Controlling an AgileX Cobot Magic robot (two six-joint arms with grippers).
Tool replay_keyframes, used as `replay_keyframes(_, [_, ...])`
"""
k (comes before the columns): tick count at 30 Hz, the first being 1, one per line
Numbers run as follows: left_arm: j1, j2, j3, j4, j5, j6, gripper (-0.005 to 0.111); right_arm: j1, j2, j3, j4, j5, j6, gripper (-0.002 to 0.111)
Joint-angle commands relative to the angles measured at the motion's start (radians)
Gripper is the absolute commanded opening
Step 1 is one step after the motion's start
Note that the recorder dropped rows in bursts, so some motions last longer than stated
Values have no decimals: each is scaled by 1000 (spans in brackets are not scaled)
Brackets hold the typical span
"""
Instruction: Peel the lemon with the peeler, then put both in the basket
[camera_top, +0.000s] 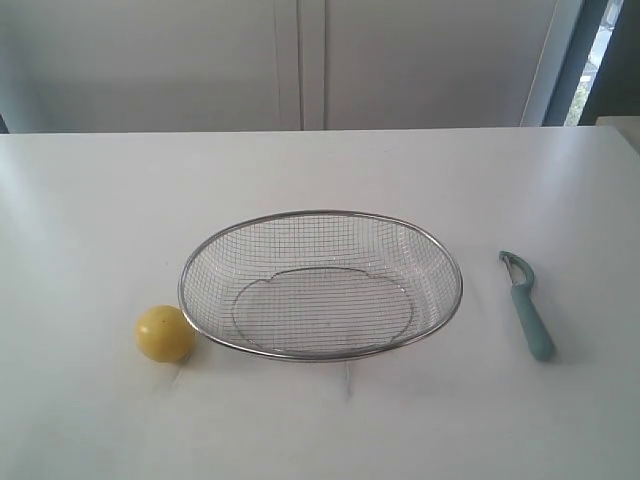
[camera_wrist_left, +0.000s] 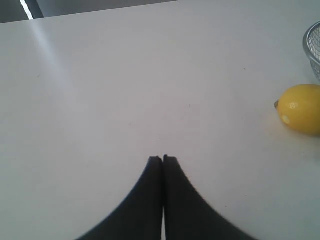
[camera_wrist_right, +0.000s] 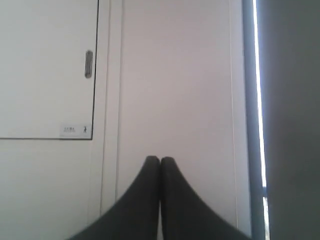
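The yellow lemon (camera_top: 165, 333) rests on the white table just left of the silver wire-mesh basket (camera_top: 200, 262), which stands empty in the middle. The teal-handled peeler (camera_top: 527, 303) lies to the basket's right, its metal blade head pointing away. Neither arm shows in the exterior view. My left gripper (camera_wrist_left: 163, 159) is shut and empty above bare table; the lemon (camera_wrist_left: 301, 108) lies well off to one side of it, with a bit of the basket rim (camera_wrist_left: 311, 47) beyond. My right gripper (camera_wrist_right: 160, 160) is shut and empty, facing a white cabinet wall.
White cabinet doors (camera_top: 300, 60) rise behind the table's far edge, and a dark window strip (camera_top: 590, 55) stands at the back right. In the right wrist view a door handle (camera_wrist_right: 88, 64) and a small label (camera_wrist_right: 74, 130) show on the cabinet.
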Motion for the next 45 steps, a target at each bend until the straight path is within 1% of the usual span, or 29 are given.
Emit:
replay_keyframes(1, [-6, -5, 4, -1, -2, -6, 0, 5, -4, 1, 14, -107, -8, 0])
replay_keyframes(5, [-6, -5, 4, -1, -2, -6, 0, 5, -4, 1, 98, -166, -8, 0])
replay_keyframes(6, [-6, -5, 4, -1, -2, -6, 0, 5, -4, 1, 158, -202, -37, 0])
replay_keyframes(8, [-6, -5, 4, -1, -2, -6, 0, 5, -4, 1, 231, -218, -115, 0])
replay_keyframes(17, [-6, -5, 4, -1, -2, -6, 0, 5, 14, -97, 231, -212, -172, 0])
replay_keyframes(23, [-6, -5, 4, -1, -2, -6, 0, 5, 151, -176, 231, -196, -244, 0])
replay_keyframes(29, [-6, -5, 4, -1, -2, -6, 0, 5, 337, -265, 229, -161, -282, 0])
replay_keyframes(32, [-6, -5, 4, -1, -2, -6, 0, 5, 411, -306, 227, -95, -323, 0])
replay_keyframes(34, [-6, -5, 4, -1, -2, -6, 0, 5, 454, -333, 227, -20, -328, 0])
replay_keyframes(35, [-6, -5, 4, -1, -2, -6, 0, 5, 476, -350, 230, 34, -328, 0])
replay_keyframes(36, [-6, -5, 4, -1, -2, -6, 0, 5, 518, -389, 232, 164, -328, 0])
replay_keyframes(37, [-6, -5, 4, -1, -2, -6, 0, 5, 538, -411, 232, 241, -328, 0])
replay_keyframes(41, [-6, -5, 4, -1, -2, -6, 0, 5, 633, -519, 232, 479, -318, 0])
replay_keyframes(45, [-6, -5, 4, -1, -2, -6, 0, 5, 691, -589, 232, 606, -318, 0])
